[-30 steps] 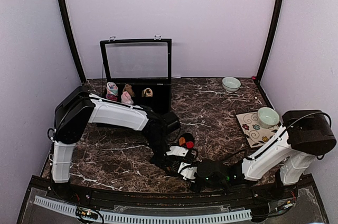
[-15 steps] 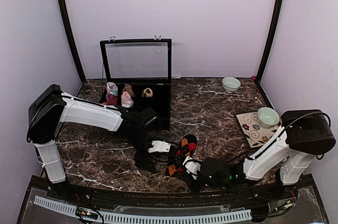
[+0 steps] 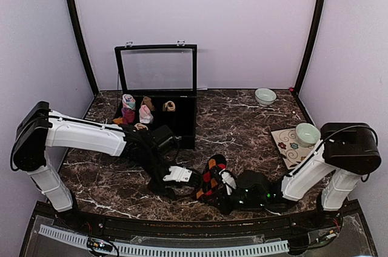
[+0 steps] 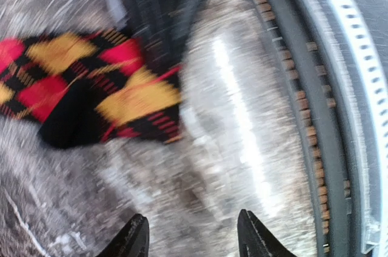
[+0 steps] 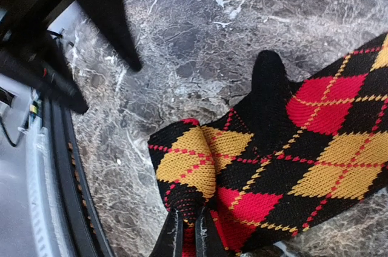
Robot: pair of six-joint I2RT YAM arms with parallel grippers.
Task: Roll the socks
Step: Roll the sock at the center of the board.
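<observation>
A black sock with red and yellow argyle diamonds (image 3: 212, 175) lies stretched on the dark marble near the front edge. It fills the right wrist view (image 5: 273, 166) and shows blurred at the upper left of the left wrist view (image 4: 91, 87). My right gripper (image 3: 213, 194) is shut on the sock's near end, with knit fabric bunched between its fingers (image 5: 188, 236). My left gripper (image 3: 189, 178) hangs just left of the sock, open (image 4: 193, 239), with only bare marble between its fingers. The cream striped sock is rolled up in the black box.
A black box (image 3: 182, 117) with its lid raised stands at the back left and holds small sock rolls (image 3: 144, 111). A pale bowl (image 3: 265, 96) sits at the back right. Another bowl (image 3: 307, 134) rests on a floral mat (image 3: 285, 148). The front rail (image 4: 339, 117) runs close by.
My left gripper let go of the sock, opened and drew back to the left. The sock stayed lying stretched out. My right gripper stays shut on it.
</observation>
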